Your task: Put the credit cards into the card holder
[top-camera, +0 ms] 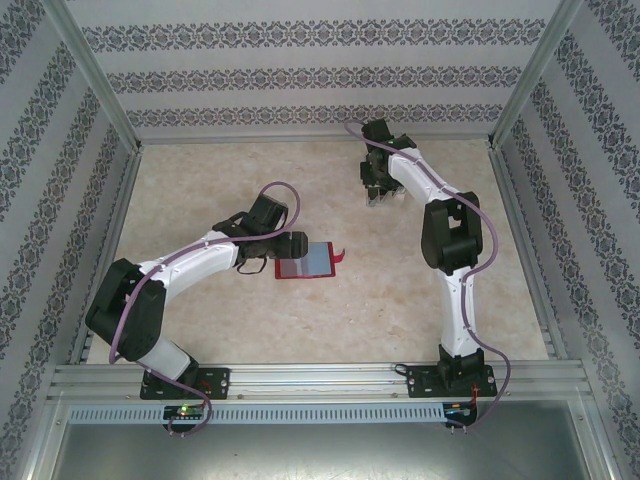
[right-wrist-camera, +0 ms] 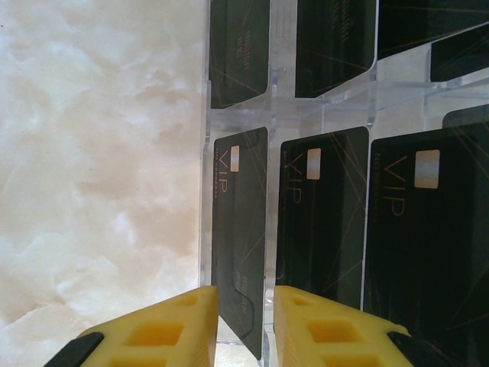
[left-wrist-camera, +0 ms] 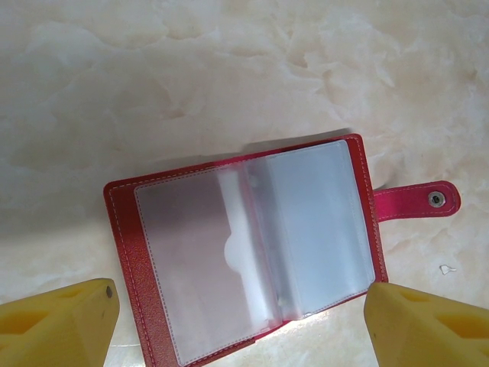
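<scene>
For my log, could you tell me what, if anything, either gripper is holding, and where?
Nothing is held. The left gripper hangs open above the card holder; the right gripper straddles the near end of one credit card in the clear rack, unclamped.

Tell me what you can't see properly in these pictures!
Right wrist view: black rectangular VIP cards run off the edges; can't tell if the right claw grips one.
Top view: right arm mostly hides the clear plastic rack.
Left wrist view: red folding wallet's frosted pockets blur anything inside.
</scene>
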Motion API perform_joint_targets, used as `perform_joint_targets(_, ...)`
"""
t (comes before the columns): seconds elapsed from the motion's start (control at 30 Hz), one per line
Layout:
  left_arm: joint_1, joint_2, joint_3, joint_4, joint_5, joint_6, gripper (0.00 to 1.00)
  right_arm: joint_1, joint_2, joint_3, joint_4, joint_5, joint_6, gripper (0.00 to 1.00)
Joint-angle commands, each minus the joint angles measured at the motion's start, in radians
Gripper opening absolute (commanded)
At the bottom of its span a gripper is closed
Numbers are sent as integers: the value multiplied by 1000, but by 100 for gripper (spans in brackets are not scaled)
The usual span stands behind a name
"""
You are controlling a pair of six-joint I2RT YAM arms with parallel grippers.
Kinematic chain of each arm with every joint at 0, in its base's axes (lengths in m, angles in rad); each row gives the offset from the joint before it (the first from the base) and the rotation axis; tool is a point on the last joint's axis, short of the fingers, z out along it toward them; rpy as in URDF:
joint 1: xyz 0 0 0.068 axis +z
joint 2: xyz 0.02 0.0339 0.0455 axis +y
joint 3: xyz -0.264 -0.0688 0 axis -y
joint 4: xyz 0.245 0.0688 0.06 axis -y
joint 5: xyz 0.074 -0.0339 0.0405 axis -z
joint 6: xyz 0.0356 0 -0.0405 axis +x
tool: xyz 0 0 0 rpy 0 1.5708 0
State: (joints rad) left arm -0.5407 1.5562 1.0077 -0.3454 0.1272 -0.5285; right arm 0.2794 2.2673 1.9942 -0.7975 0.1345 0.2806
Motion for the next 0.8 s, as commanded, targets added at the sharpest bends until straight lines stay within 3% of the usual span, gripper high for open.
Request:
perform_joint_targets(0.0,12,13,21,-9,-4,-7,84,10,-59,-2,-5,-2,-9,26)
perform_joint_targets(0.2,12,18,19,1,0,-10,84,-4,-101,-1,-4,13,-14,26)
perform_joint_targets(0.77,12,30,24,3,0,-10,85,-28,-21,35,-46,73,-45,26)
